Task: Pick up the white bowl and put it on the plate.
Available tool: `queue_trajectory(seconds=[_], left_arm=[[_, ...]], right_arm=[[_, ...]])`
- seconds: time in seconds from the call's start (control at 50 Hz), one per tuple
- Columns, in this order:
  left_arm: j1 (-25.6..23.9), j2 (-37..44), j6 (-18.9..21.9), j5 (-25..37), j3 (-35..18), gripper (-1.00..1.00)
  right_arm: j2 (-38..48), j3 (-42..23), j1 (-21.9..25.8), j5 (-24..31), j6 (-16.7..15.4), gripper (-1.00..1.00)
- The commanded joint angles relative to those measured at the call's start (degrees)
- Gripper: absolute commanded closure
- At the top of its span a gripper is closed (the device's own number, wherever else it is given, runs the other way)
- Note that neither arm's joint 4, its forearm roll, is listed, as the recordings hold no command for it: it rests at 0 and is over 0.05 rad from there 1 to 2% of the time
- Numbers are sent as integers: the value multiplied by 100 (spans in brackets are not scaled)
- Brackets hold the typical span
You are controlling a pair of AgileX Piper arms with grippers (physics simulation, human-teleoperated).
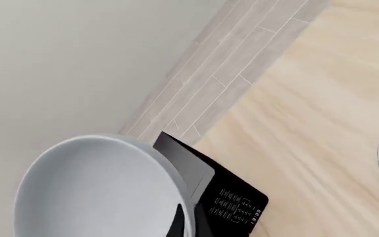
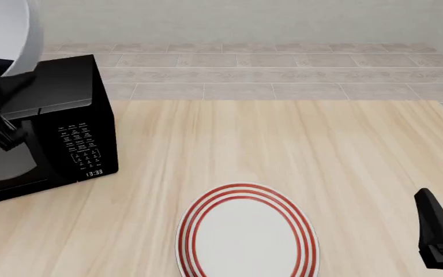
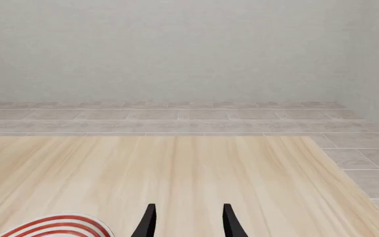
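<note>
1. Front view puts the plate (image 2: 246, 234) nearest me, flat on the light wooden tabletop (image 2: 299, 144) at the near edge, its three red rings plain to see and nothing on it.
2. My right hand (image 3: 186, 222) sits low at the near right, just beside the plate but apart from it. In its wrist view the two dark fingers stand a modest way apart with only bare wood between them, so it holds nothing and is idle.
3. Farther off to the left stands the black microwave (image 2: 60, 127), its clock digits lit on the front panel.
4. Above the microwave, at the top left corner of the front view, is the white bowl (image 2: 10, 34), lifted well clear of the tabletop and tilted so I look partly into it.
5. My left arm rises in front of the microwave towards the bowl. In the left wrist view the bowl (image 1: 100, 190) fills the space just ahead of the camera, rim close, with the microwave behind it to the right. I judge my left hand is clamped on the bowl's rim, though the fingers themselves are hidden.
6. I judge the step in hand to be the carry: the bowl is up, the placing not yet done.
7. The next move calls for swinging the bowl right and towards me, clearing the microwave's top, levelling it over the plate's centre, then lowering before letting go.
</note>
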Motion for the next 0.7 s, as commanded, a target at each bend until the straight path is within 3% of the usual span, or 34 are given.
queue_trajectory(seconds=[0.02,0.34,0.4,0.44,0.46,0.48,0.52,0.68,0.7], left_arm=[[-738,-429,-183,502,-113,100],[-1793,-832,-373,1034,-125,100],[-1918,-801,-450,1096,-242,100],[-2381,-937,-691,1371,-400,100],[-2365,-862,-732,1415,-405,100],[-2318,-903,-546,1228,-256,100],[-2384,-873,-556,1040,-56,100],[-2754,-811,-666,1056,-53,100],[-2840,-820,-668,909,150,100]], right_arm=[[6,2,8,-3,0,-100],[6,2,8,-3,-1,-100],[6,2,8,-3,-1,-100],[6,2,9,-3,-1,-100],[6,2,9,-3,-1,-100],[6,2,8,-3,0,-100],[6,2,9,-3,0,-100],[5,2,9,-4,-1,-100],[6,2,8,-3,-1,-100]])
